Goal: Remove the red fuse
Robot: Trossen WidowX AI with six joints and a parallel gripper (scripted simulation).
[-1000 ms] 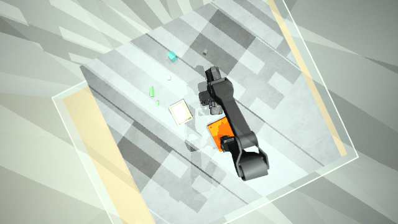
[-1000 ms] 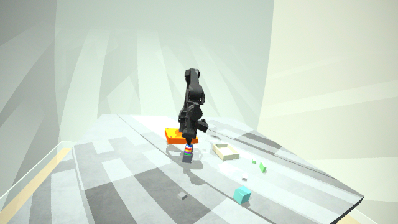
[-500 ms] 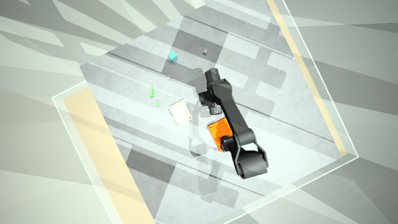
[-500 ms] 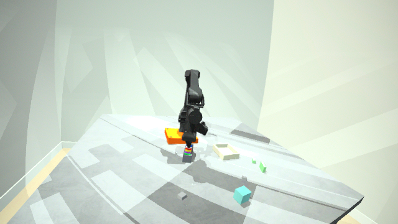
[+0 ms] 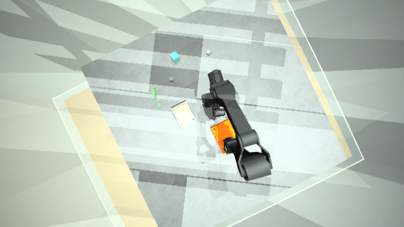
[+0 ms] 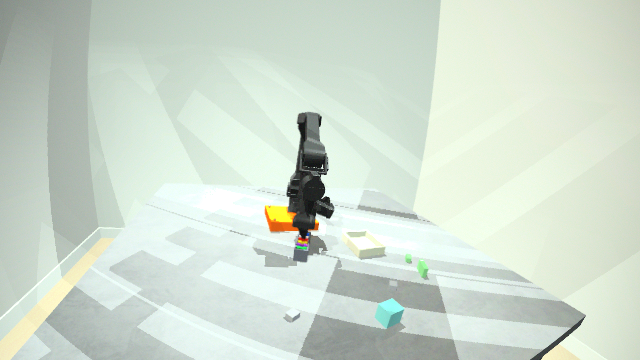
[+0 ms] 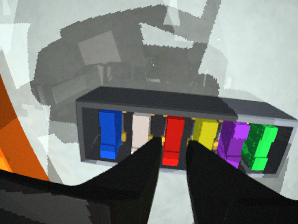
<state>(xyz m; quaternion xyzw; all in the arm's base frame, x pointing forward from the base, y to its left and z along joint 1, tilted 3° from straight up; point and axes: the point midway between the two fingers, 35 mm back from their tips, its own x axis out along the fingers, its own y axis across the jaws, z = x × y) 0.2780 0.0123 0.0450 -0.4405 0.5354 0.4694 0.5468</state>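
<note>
Fingers: the two dark, tapered fingers of the black arm's gripper stood narrowly parted, with only a slim gap between their tips; they pointed down at the fuse row and gripped nothing.
Red fuse: the small red block-shaped fuse (image 7: 174, 140) sat in its slot, directly beyond the gap between the fingers, its middle level with the tips; whether the tips touched it cannot be told.
Fuse block: the dark grey oblong fuse block (image 7: 193, 106) lay just under the fingers, its row of slots running across them.
Other fuses: to one side of the fingers, a white fuse (image 7: 140, 132) just beside the red one, then a blue fuse (image 7: 109, 135) further out; to the other side, a yellow fuse (image 7: 205, 132), a purple fuse (image 7: 232, 140) and a green fuse (image 7: 260, 148), each further from the tips.
Tray: the shallow cream-coloured square tray (image 6: 363, 243) stood on the table well apart from the fingers, off to their side in the exterior view.
Orange slab: a flat orange slab (image 6: 280, 219) lay behind the fingers, under the arm.
Table: the grey-and-white patchwork table (image 6: 200, 280) carried all of these.
Loose pieces: a cyan cube (image 6: 389, 313), two small green blocks (image 6: 423, 268) and a tiny white cube (image 6: 292, 314) lay far from the fingers.
</note>
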